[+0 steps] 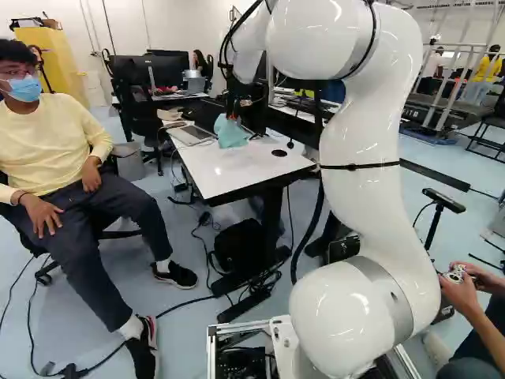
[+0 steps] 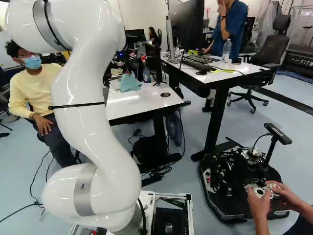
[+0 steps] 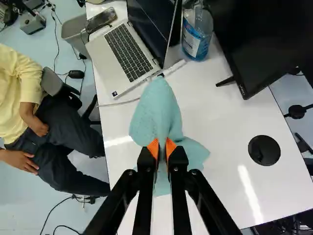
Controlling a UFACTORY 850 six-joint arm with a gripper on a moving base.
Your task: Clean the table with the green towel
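Room lies between towel (image 3: 157, 107) and grommet (image 3: 264, 150); laptop (image 3: 108, 61), bottle (image 3: 197, 36) and monitor (image 3: 259, 44) block beyond.

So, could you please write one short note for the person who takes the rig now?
Gripper: shut on the green towel, pinching a fold.
Towel: at the white table, close to the laptop; whether it presses the top, I cannot tell.
Done: towel gripped. Wiping so far: cannot be judged.
Left: probably wipe, keeping clear of laptop, bottle and monitor.
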